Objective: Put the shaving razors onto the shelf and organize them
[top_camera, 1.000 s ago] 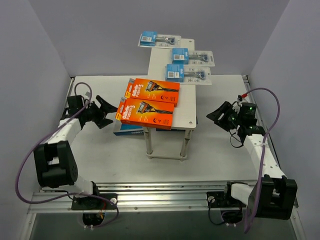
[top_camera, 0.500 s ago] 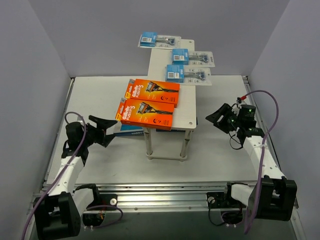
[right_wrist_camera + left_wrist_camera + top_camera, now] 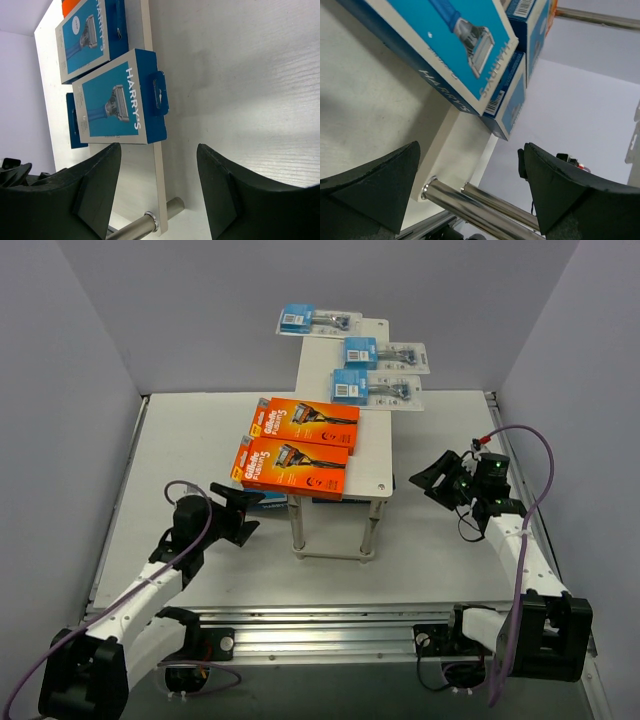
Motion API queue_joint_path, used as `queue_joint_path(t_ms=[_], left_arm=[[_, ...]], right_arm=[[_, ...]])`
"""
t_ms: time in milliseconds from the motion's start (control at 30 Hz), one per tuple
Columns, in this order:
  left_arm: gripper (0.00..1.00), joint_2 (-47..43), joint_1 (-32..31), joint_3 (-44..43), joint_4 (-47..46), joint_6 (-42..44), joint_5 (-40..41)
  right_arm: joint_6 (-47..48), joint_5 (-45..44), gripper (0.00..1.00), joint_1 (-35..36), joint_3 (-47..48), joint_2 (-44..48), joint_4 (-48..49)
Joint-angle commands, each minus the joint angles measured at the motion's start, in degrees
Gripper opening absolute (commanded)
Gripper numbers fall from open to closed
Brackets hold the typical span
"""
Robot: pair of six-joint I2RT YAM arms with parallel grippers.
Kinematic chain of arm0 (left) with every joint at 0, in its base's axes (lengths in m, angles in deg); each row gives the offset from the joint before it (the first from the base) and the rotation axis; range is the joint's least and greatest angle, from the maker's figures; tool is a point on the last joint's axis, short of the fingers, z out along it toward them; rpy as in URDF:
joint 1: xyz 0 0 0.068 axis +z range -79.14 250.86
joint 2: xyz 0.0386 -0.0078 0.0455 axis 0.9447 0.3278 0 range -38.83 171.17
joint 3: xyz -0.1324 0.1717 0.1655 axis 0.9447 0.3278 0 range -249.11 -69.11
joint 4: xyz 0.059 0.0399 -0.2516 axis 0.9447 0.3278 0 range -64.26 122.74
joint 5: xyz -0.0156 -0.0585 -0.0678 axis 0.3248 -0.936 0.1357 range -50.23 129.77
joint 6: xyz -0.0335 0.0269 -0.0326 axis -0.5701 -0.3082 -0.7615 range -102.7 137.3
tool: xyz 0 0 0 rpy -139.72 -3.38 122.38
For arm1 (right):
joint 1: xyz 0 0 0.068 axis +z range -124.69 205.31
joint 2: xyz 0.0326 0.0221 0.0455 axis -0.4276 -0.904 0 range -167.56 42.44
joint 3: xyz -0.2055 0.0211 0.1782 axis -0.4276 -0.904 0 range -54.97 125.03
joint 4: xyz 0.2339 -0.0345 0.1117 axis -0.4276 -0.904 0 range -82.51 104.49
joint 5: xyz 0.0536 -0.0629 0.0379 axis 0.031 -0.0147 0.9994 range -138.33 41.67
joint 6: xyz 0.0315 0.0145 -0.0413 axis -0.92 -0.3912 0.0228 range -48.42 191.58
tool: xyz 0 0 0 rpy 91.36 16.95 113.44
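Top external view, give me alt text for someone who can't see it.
A small two-tier shelf on a white table holds two orange razor boxes and three blue-carded blister packs on top, with blue boxes on the lower tier. The left gripper and right gripper flank it, both open and empty.

Left arm: stretched forward and inward from its base, wrist low. Left gripper: jaws spread wide, nothing between them. Right arm: extended forward, wrist turned inward. Right gripper: jaws parted, empty.
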Motion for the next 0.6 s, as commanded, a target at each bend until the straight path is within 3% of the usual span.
queue_joint_path(t_ms=[0, 167, 567], left_arm=[[0.94, 1.6, -2.4, 2.3, -6.5, -5.3, 8.8], [0.94, 4.4, -6.2, 5.4, -12.5, -9.7, 15.6], [0.94, 20.0, -9.2, 6.4, -29.4, -11.6, 20.1]], right_arm=[[-0.1, 0.9, 0.58, 0.1, -0.2, 1.2, 1.7], [-0.3, 1.0, 0.58, 0.0, -0.1, 0.0, 2.3], [0.1, 0.5, 0.58, 0.0, -0.6, -0.7, 2.7]])
